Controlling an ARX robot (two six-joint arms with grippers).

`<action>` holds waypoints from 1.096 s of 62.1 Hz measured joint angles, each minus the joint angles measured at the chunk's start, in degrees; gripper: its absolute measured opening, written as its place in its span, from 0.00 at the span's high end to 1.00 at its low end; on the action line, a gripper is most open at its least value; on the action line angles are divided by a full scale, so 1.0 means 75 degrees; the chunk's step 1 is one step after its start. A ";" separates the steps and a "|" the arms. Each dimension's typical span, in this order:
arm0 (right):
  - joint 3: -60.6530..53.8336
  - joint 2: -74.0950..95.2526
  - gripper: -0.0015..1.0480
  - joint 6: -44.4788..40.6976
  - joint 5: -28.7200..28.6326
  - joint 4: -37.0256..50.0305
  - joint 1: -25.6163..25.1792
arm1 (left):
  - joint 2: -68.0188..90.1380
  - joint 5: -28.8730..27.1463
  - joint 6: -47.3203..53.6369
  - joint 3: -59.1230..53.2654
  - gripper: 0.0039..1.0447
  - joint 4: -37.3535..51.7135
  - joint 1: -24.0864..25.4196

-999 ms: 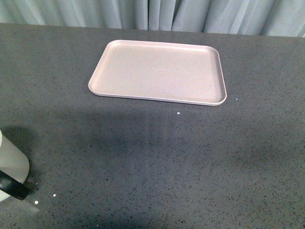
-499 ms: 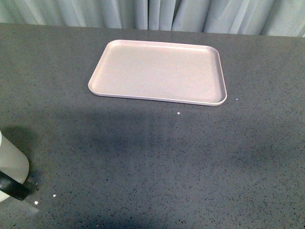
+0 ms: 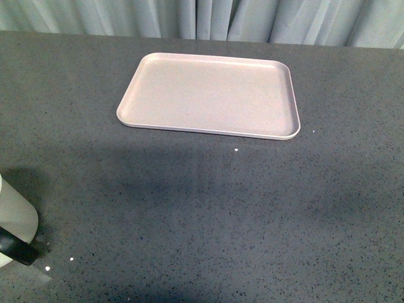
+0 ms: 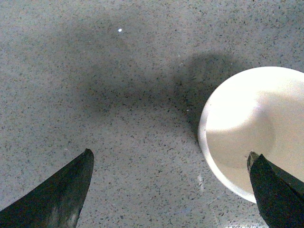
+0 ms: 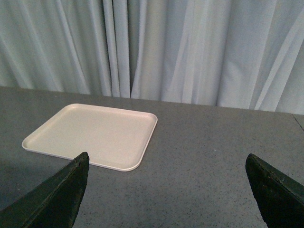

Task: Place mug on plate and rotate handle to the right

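The pale pink plate (image 3: pixel 208 95) lies flat at the far middle of the grey table, with nothing on it. The white mug (image 3: pixel 14 211) stands at the near left, cut off by the picture's edge. A black bar (image 3: pixel 17 249) crosses its near side; whether that is the handle or a finger I cannot tell. From above, the mug (image 4: pixel 247 123) shows its pale inside and no handle. My left gripper (image 4: pixel 170 159) hangs open over bare table, one fingertip (image 4: pixel 266 185) overlapping the mug's rim. My right gripper (image 5: pixel 166 161) is open and holds nothing; the plate (image 5: pixel 90 135) lies beyond it.
Pale curtains (image 3: pixel 208 19) hang behind the table's far edge, also filling the background (image 5: pixel 190 47) of the right wrist view. The dark speckled tabletop (image 3: pixel 221 208) stretches between mug and plate. A shadow (image 4: pixel 142 85) falls on the table beside the mug.
The black bar across the mug shows in the same place in the front view. The mug's white body and the plate have not moved.
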 joint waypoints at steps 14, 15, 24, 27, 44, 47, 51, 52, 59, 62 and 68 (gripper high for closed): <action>0.0000 0.0000 0.09 0.0000 0.0000 0.0000 0.0000 | 0.0373 -0.0087 -0.0157 -0.0041 0.09 0.0309 -0.0283; 0.0000 0.0000 0.09 0.0000 0.0000 0.0000 0.0000 | 0.0393 -0.0102 -0.0160 -0.0041 0.09 0.0326 -0.0289; 0.0000 0.0000 0.09 0.0000 0.0000 0.0000 0.0000 | 0.0746 -0.0213 -0.0204 -0.0044 0.09 0.0498 -0.0370; 0.0000 0.0000 0.09 0.0000 0.0000 0.0000 0.0000 | 0.0892 -0.0236 -0.0207 -0.0044 0.09 0.0568 -0.0396; 0.0000 0.0000 0.09 0.0000 0.0000 0.0000 0.0000 | 0.1906 -0.0271 -0.0326 0.0219 0.09 0.1046 -0.0425; 0.0000 0.0000 0.09 -0.0003 0.0000 0.0000 0.0000 | 0.2151 -0.0315 -0.0370 0.0373 0.09 0.1119 -0.0484; 0.0000 0.0000 0.09 0.0000 0.0003 0.0000 0.0000 | 0.2384 -0.0326 -0.0417 0.0519 0.09 0.1172 -0.0560; 0.0000 0.0000 0.09 0.0000 0.0003 0.0000 0.0000 | 0.2465 -0.0358 -0.0423 0.0562 0.12 0.1192 -0.0589; 0.0000 0.0000 0.09 0.0000 0.0000 0.0000 0.0000 | 0.2967 -0.0402 -0.0589 0.0816 0.35 0.1247 -0.0766; 0.0000 0.0000 0.09 0.0000 0.0003 0.0000 0.0000 | 0.3147 -0.0437 -0.0615 0.0889 0.46 0.1253 -0.0816; 0.0000 0.0000 0.09 0.0000 0.0000 0.0000 0.0000 | 0.3287 -0.0455 -0.0635 0.0935 0.60 0.1256 -0.0839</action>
